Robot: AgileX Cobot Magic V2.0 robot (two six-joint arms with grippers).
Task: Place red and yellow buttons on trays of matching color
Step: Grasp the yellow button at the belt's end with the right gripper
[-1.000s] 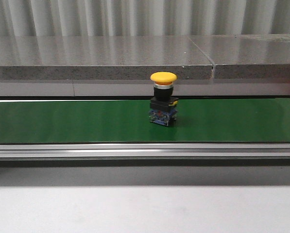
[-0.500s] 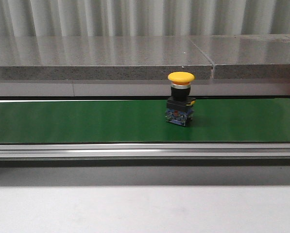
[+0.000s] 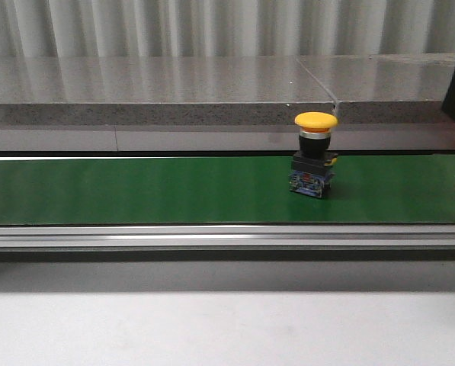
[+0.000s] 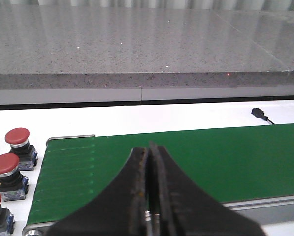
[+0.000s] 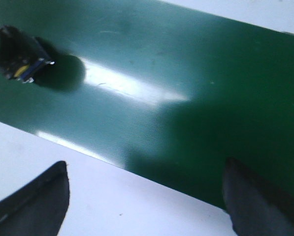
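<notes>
- My left gripper (image 4: 149, 196) has its dark fingers pressed flat together, gripping nothing, above the near edge of the green belt (image 4: 186, 157).
- My right gripper (image 5: 144, 196) is spread wide, fingers well apart, holding nothing, over that belt's edge.
- The belt is smooth, glossy and flat, edged by an aluminium rail (image 3: 227, 236).
- The yellow button (image 3: 315, 155) stands upright on the belt, mushroom cap over a black collar and clear blue base.
- Three red buttons (image 4: 16, 142) sit just beside the belt's end.
- Beyond the belt runs a speckled grey stone ledge (image 3: 158, 91).
</notes>
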